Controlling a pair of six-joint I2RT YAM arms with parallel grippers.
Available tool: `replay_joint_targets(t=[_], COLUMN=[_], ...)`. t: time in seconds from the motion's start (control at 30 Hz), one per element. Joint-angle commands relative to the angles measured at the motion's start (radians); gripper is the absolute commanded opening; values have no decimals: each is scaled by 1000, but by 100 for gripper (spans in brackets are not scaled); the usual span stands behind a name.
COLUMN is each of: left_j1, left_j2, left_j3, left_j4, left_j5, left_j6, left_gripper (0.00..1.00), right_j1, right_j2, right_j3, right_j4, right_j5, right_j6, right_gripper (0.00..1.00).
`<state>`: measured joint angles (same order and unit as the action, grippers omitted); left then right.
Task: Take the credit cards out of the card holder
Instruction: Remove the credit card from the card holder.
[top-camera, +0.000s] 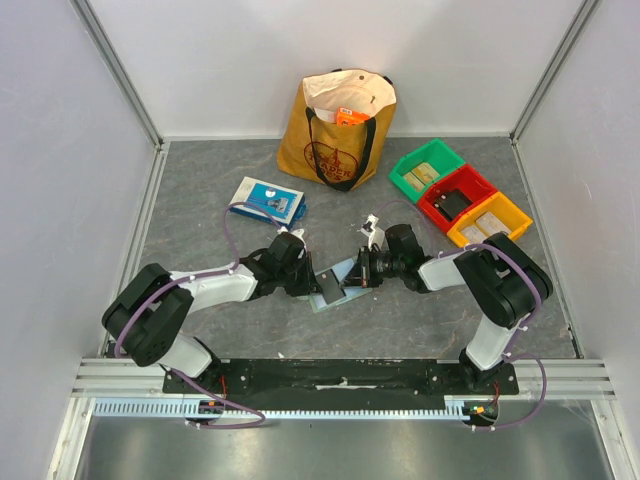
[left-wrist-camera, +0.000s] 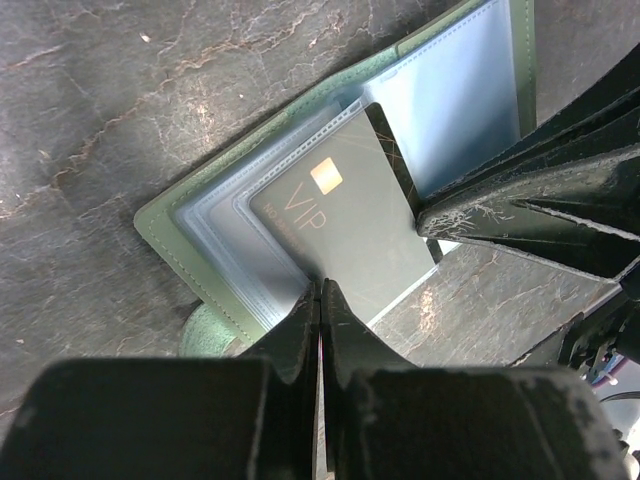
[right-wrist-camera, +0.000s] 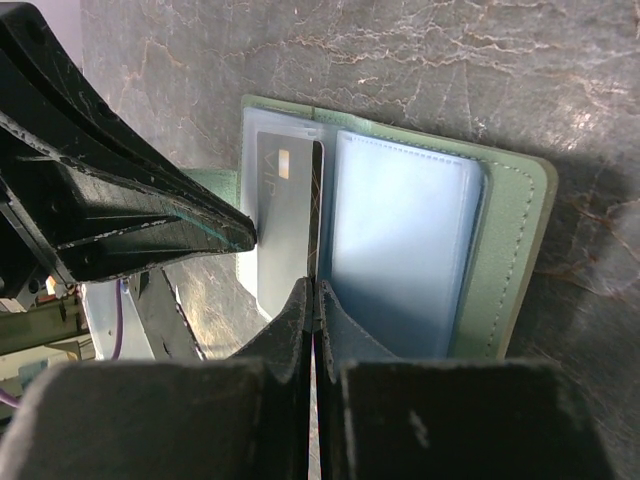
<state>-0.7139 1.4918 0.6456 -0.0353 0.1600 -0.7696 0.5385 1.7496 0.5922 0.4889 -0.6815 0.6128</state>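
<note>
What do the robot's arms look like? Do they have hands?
Both arms have chunky black joints and white shells: the left arm, the right arm. A purple cable loops along each. Each ends in two black, scuffed, pointed fingers.

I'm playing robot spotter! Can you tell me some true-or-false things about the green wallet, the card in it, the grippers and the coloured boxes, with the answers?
1. The card holder lies open on the table. True.
2. The card showing in it is red. False: it is black.
3. Both grippers are wide open. False: both are shut, the left gripper on the card's edge and the right gripper at the middle of the card holder.
4. A green bin, a red bin and a yellow bin sit in a row on the right. True.
</note>
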Motion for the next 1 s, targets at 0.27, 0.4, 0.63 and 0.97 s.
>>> replay_joint_targets(t=[0.27,0.4,0.63,0.97], left_j1=[-2,-4,-2,-2], left_j2=[21,13,15,18], left_j3=[-34,-41,-40,-43], left_j4=[-14,-25,-29,-31], left_j5=[-48,-57,-56,-56], left_j6=[-11,-8,-3,-2], left_gripper=[2,2,2,2], right_j1=[-6,-14,-15,-44], right_j2=[14,34,51,65], right_j3=[50,57,61,57], right_j4=[31,69,103,106], right_j5=[26,16,0,-24], right_j6=[28,57,77,73], right_gripper=[21,20,15,0])
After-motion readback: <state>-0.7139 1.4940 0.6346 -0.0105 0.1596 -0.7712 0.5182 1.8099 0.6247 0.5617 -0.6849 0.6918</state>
